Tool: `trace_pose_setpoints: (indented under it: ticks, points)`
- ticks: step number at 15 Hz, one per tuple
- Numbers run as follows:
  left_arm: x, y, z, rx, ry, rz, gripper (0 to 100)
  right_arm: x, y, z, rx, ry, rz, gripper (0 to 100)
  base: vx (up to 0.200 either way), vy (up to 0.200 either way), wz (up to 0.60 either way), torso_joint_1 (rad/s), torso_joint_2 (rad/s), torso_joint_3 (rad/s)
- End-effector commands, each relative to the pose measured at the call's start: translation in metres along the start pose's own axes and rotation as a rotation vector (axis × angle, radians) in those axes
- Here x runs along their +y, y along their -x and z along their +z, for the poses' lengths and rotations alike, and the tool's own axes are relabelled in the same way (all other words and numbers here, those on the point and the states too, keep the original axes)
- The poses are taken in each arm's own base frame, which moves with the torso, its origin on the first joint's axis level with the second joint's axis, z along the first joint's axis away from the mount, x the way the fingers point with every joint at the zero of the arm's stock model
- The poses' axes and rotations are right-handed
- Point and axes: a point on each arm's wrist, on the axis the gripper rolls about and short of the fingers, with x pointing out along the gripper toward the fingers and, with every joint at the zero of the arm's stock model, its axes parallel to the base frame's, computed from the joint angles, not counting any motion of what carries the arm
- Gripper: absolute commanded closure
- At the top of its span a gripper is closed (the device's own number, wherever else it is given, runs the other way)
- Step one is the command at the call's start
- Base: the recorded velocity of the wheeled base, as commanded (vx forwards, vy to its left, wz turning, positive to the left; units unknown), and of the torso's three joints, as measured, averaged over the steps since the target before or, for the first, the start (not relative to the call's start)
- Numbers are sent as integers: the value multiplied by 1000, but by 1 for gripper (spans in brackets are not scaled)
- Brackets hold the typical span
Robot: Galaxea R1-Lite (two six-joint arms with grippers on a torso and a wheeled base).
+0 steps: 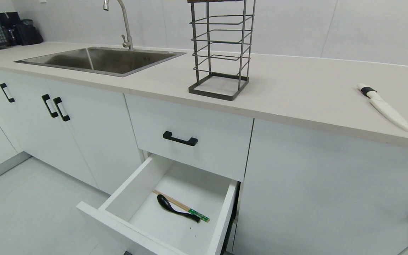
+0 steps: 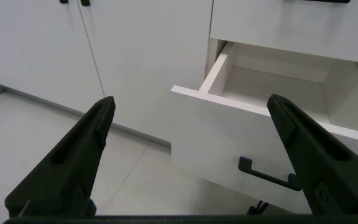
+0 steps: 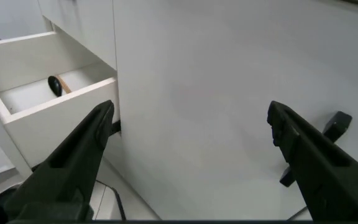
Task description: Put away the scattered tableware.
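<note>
White knife [image 1: 384, 107] left out on the tabletop [image 1: 296, 88], far right, long axis slanting back-left to front-right. Up above the right claw [image 3: 190, 115], farther from the left claw [image 2: 191, 106]. Both spread wide, empty, low beside the drawer [image 1: 227, 209].

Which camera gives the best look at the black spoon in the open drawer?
The head view: the whole spoon lies beside the chopsticks in the drawer. The right wrist view catches just its bowl; the left wrist view sees the drawer's front.
</note>
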Motion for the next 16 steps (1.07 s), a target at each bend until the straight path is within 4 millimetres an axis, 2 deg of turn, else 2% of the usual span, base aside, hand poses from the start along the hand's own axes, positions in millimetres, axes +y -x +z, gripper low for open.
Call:
trace_pose_setpoints:
  ticks: [1, 5, 7, 9, 11, 13, 16]
  points:
    - [0, 0, 0, 1, -6, -3, 0, 3, 9, -8, -50, 8, -45, 0, 0, 0, 0, 0, 0, 0]
    - [0, 0, 0, 1, -6, -3, 0, 6, 17, -17, -100, 15, -100, 0, 0, 0, 0, 0, 0, 0]
    - [0, 0, 0, 1, -1, -1, 0, 9, 18, -32, -87, 13, -120, 0, 0, 0, 0, 0, 0, 0]
    - [0, 0, 0, 1, -3, -3, 0, 10, 16, -38, -71, 5, -131, 0, 0, 0, 0, 0, 0, 0]
    - [0, 0, 0, 1, -6, -4, 0, 11, 16, -41, -32, -5, -217, 0, 0, 0, 0, 0, 0, 0]
    - [0, 0, 0, 1, -7, -4, 0, 15, 22, -51, -29, -17, -218, 0, 0, 0, 0, 0, 0, 0]
    - [0, 0, 0, 1, -3, -10, 0, 14, 23, -55, -30, -134, -293, 0, 0, 0, 0, 0, 0, 0]
